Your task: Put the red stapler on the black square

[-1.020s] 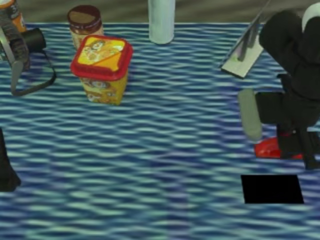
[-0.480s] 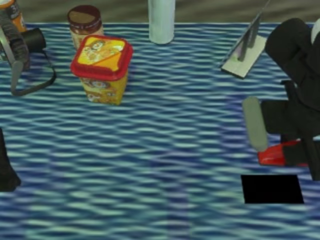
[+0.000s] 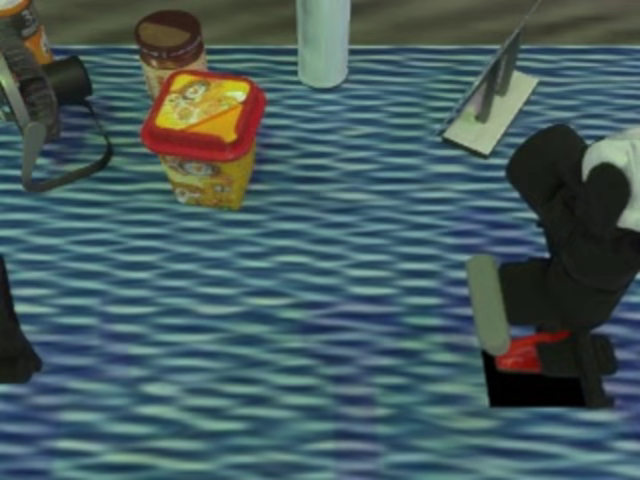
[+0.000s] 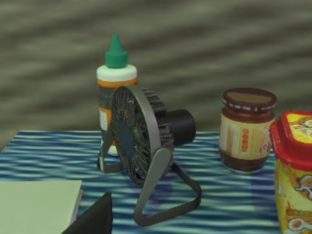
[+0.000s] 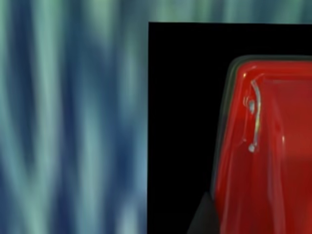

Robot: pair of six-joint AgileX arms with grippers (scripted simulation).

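Note:
The red stapler (image 3: 522, 352) hangs in my right gripper (image 3: 560, 356), which is shut on it from above, over the far edge of the black square (image 3: 520, 392). My right arm covers much of the square in the top view. In the right wrist view the red stapler (image 5: 265, 146) fills the side of the picture with the black square (image 5: 180, 122) right beneath it, and one dark fingertip (image 5: 202, 220) lies against its side. I cannot tell whether the stapler touches the square. My left gripper (image 3: 12, 350) is parked at the table's left edge, open with nothing in it.
A yellow tub with a red lid (image 3: 205, 135) stands at the back left, with a brown jar (image 3: 170, 45) behind it. A small fan (image 3: 40, 90) and an orange bottle (image 3: 20, 22) sit at the far left. A white cylinder (image 3: 322, 40) and a tilted stand (image 3: 492, 105) are at the back.
My right gripper has carried the red stapler off the cloth and toward the table's front edge, from beside the black square to over its far edge. The left arm has not moved.

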